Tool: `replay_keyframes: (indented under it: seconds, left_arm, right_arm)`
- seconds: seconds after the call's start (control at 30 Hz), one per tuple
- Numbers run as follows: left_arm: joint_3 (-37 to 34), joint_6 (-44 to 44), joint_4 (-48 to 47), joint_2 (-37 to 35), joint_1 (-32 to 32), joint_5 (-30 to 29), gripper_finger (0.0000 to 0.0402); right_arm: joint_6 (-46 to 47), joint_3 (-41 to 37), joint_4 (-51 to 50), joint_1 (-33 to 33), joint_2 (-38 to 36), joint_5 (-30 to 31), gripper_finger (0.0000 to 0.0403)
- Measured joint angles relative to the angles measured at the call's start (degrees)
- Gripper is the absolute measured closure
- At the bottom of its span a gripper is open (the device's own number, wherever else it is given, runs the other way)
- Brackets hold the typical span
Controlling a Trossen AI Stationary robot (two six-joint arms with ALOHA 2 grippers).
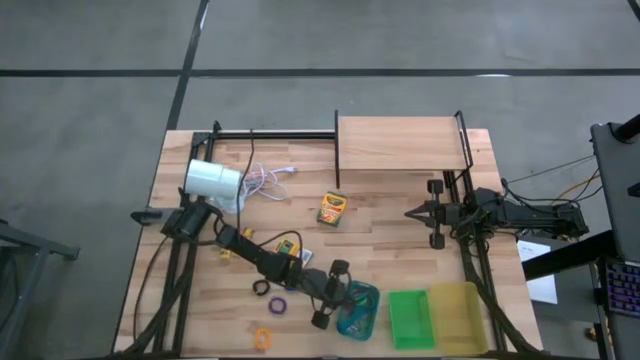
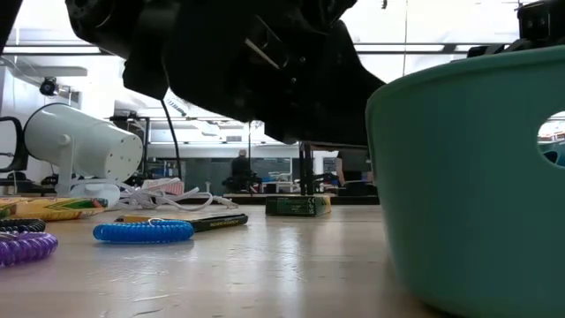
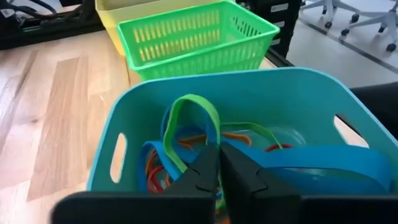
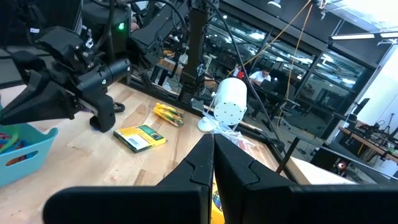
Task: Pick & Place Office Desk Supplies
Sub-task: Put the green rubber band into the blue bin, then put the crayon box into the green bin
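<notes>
Left pincer (image 3: 219,163) over teal tray (image 3: 118,115), tips nearly closed, seemingly pinching green loop (image 3: 194,121). Risk: loop snagging on a tip, lifting back out. Right pincer (image 4: 212,163) closed, empty, parked above counter (image 1: 385,215).

Teal tray (image 3: 298,93), green basket (image 3: 193,37), yellow tray (image 1: 457,315), green loop (image 3: 196,118), blue coil (image 2: 143,231), purple coil (image 2: 22,249)

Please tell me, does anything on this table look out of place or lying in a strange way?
Yes. The white lamp's cord lies in a loose tangle. Loops lie scattered on the wood beside the teal tray. Nothing looks broken.
</notes>
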Motion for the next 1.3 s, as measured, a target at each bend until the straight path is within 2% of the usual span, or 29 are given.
replay_keyframes:
  seconds: [0.3, 0.57, 0.77, 1.1, 1.3]
  left_arm:
    - [0.3, 0.0, 0.0, 0.0, 0.0, 0.4, 0.0261]
    - [0.3, -1.8, -0.9, 0.0, 0.0, 0.5, 0.0202]
    - [0.2, -4.8, -1.8, -1.4, 0.0, 0.5, 0.0187]
    - [0.1, -7.7, -7.3, -5.8, -0.6, 0.4, 0.0185]
    - [0.0, -13.2, -10.8, -5.8, -0.9, -1.0, 0.0185]
  right_arm:
    - [0.0, 0.0, 0.0, 0.0, 0.0, 0.0, 0.0394]
    - [0.0, 0.0, 0.0, 0.0, 0.0, 0.0, 0.0394]
    - [0.0, 0.0, 0.0, 0.0, 0.0, 0.0, 0.0394]
    - [0.0, 0.0, 0.0, 0.0, 0.0, 0.0, 0.0394]
    - [0.0, 0.0, 0.0, 0.0, 0.0, 0.0, 0.0394]
